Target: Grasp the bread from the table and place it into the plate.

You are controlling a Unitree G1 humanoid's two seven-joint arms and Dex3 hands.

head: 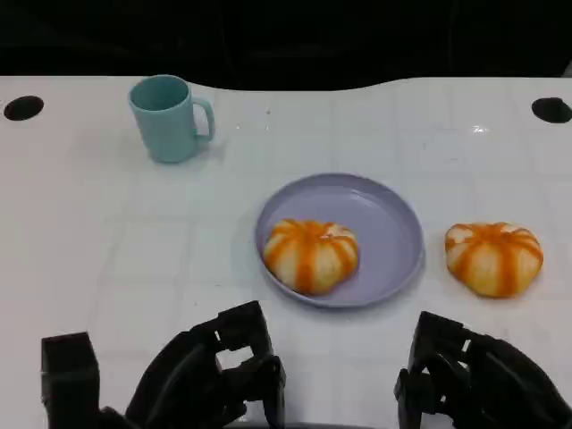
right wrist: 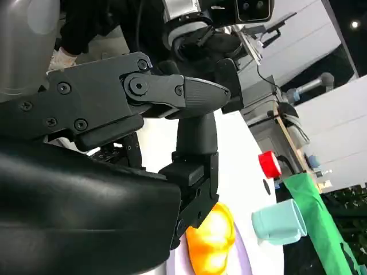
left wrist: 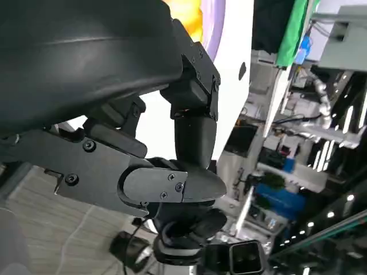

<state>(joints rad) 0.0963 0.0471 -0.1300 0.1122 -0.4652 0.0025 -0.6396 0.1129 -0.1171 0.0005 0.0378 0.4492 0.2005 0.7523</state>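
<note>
- Nearest the camera in the head view, the left hand is seen low over the front edge of the white table, with its fingers curled inward and nothing held between them.
- The right hand is seen at the same depth on the other side, its fingers likewise curled in and closed on nothing; no bread is touched by it.
- In the left wrist view the left hand's black fingers are shown folded together, with an orange bun and a strip of purple rim glimpsed past them.
- In the right wrist view the right hand's fingers are shown bent together, and an orange bun and a teal cup are seen beyond them.
- Just past the hands, a purple plate is found near the table's middle, and one orange-striped bun is seen resting inside it, toward its front left part.
- A second bun of bread is seen on the bare table just beside the plate on its right, apart from the rim and ahead of the right hand.
- Farthest off, the teal cup is seen upright at the rear left, its handle turned to the right, well apart from the plate.
</note>
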